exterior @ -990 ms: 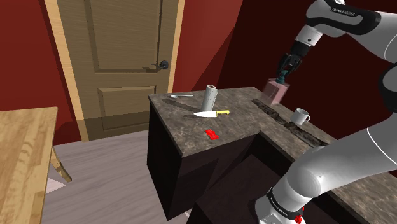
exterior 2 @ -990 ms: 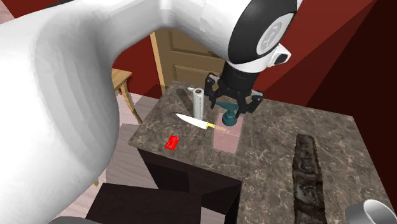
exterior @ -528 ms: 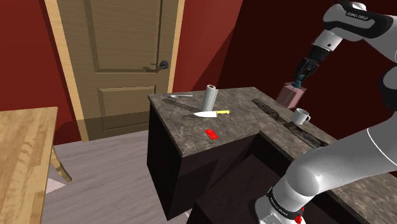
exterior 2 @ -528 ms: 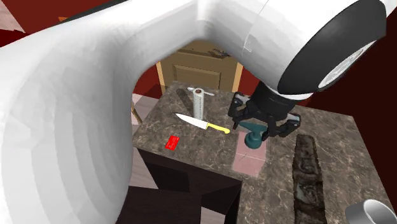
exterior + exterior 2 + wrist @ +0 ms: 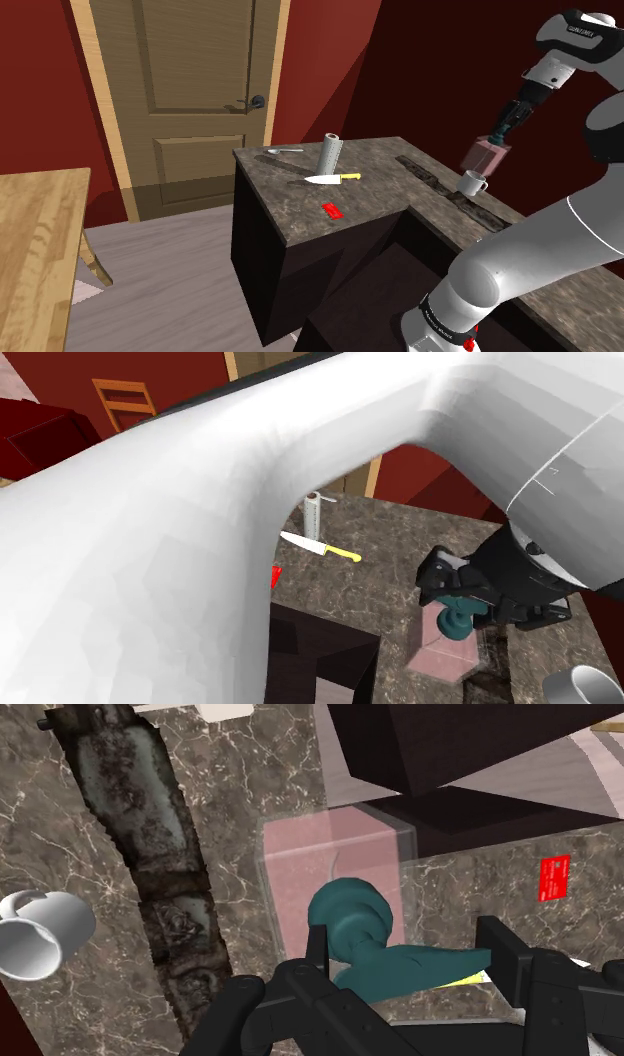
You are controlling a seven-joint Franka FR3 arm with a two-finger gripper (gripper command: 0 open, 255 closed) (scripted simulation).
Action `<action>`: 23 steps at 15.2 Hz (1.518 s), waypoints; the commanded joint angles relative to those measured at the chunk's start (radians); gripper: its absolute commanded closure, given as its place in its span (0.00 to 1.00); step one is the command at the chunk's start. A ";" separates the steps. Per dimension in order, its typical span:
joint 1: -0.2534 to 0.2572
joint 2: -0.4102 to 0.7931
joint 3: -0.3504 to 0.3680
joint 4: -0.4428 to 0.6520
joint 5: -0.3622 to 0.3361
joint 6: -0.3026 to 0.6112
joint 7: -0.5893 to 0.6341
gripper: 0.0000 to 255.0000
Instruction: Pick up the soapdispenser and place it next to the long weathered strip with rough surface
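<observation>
End effector (image 5: 503, 125) clenched on teal pump of soap dispenser (image 5: 486, 156) — pink body hangs clear of worktop (image 5: 300, 205), beside dark weathered strip (image 5: 432, 176), near white mug (image 5: 471, 183). Knife (image 5: 332, 179), red card (image 5: 332, 210) well apart.

One side of strip (image 5: 150, 834) blocked by mug (image 5: 40, 934); other side open counter (image 5: 260, 764).

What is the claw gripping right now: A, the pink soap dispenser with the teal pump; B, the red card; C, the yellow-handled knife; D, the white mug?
A: the claw is shut on the teal pump of the soap dispenser, while the white mug stands apart from it.
</observation>
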 commanded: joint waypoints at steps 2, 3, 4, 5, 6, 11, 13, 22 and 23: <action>-0.003 0.055 -0.094 0.057 0.021 -0.017 -0.105 1.00; -0.002 0.083 -0.133 0.080 0.035 -0.023 -0.144 1.00; -0.002 0.116 -0.176 0.105 0.056 -0.030 -0.187 1.00; -0.002 0.155 -0.223 0.132 0.083 -0.037 -0.235 1.00; -0.005 0.204 -0.276 0.160 0.119 -0.046 -0.289 1.00; -0.092 0.371 -0.376 0.212 0.256 -0.055 -0.462 1.00; -0.068 0.339 -0.373 0.169 0.227 -0.020 -0.443 1.00; -0.031 0.234 -0.336 0.000 0.135 0.120 -0.385 1.00; -0.030 0.227 -0.334 -0.017 0.128 0.134 -0.381 1.00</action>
